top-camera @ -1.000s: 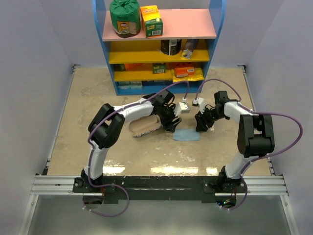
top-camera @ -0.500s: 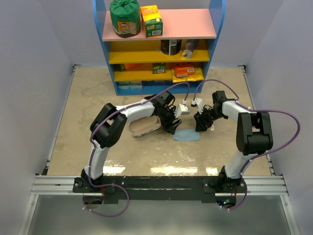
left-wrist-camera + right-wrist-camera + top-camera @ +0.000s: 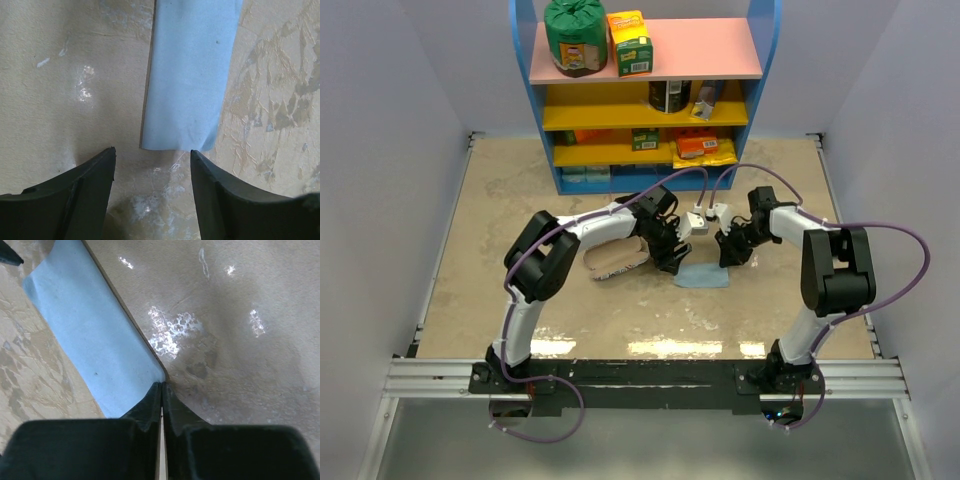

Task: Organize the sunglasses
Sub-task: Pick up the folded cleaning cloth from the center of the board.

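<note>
The right gripper [image 3: 161, 386] has its two dark fingers [image 3: 142, 412] pressed together on the corner of the light blue cloth [image 3: 90, 335], with only a hairline slit between them. The cloth lies flat and smooth, and its straight edge runs away from that pinched corner.

The left gripper [image 3: 151, 151] is at the cloth's opposite end. Its fingers stand well apart with nothing between them, and the cloth's short edge lies just ahead of the gap.

The sunglasses cannot be made out in any view. Neither wrist camera shows lenses or frame, and the overhead view is too coarse around the grippers to tell their look or place.

A pouch [image 3: 613, 258] with a tan face and pale rim lies to the left of the cloth, just past the left gripper. Everything rests on a mottled beige table [image 3: 520, 200]. At its far edge, well beyond the cloth, stands a blue shelf unit [image 3: 705, 50] with pink and yellow boards.

Compared with a second ago, the right arm [image 3: 835, 265] has drawn a little leftward, toward the cloth, and its white wrist camera sits slightly nearer the left one. The left arm [image 3: 542, 262] has shifted its elbow only slightly. The cloth and the pouch lie where they did.
</note>
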Controlling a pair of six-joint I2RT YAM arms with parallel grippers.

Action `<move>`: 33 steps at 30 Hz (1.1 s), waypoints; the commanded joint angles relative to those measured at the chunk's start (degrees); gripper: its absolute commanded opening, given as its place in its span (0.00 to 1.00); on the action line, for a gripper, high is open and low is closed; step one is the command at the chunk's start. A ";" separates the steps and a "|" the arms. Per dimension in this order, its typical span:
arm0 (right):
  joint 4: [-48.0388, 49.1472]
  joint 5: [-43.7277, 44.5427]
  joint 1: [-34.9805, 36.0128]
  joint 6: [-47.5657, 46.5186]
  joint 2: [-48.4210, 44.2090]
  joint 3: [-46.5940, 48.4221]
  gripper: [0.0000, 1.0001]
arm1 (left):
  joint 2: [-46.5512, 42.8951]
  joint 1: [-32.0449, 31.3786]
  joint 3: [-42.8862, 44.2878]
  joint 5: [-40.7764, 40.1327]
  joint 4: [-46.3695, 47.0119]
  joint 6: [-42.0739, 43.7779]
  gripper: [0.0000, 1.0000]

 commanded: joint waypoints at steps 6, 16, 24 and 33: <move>0.52 0.54 0.15 0.49 -2.25 0.21 0.00 | 2.08 0.03 4.10 4.48 -1.15 -0.07 0.67; 0.79 0.45 0.15 0.58 -2.33 -0.14 0.00 | 6.66 -0.06 9.29 3.87 -3.35 -0.43 0.55; 0.79 0.18 0.15 0.58 -2.33 -0.05 0.00 | 7.27 -0.06 7.89 5.10 -3.44 -0.42 0.37; 0.79 -0.17 0.15 0.75 -2.60 -0.14 0.00 | 6.83 -0.15 7.10 5.62 -3.44 -0.51 0.00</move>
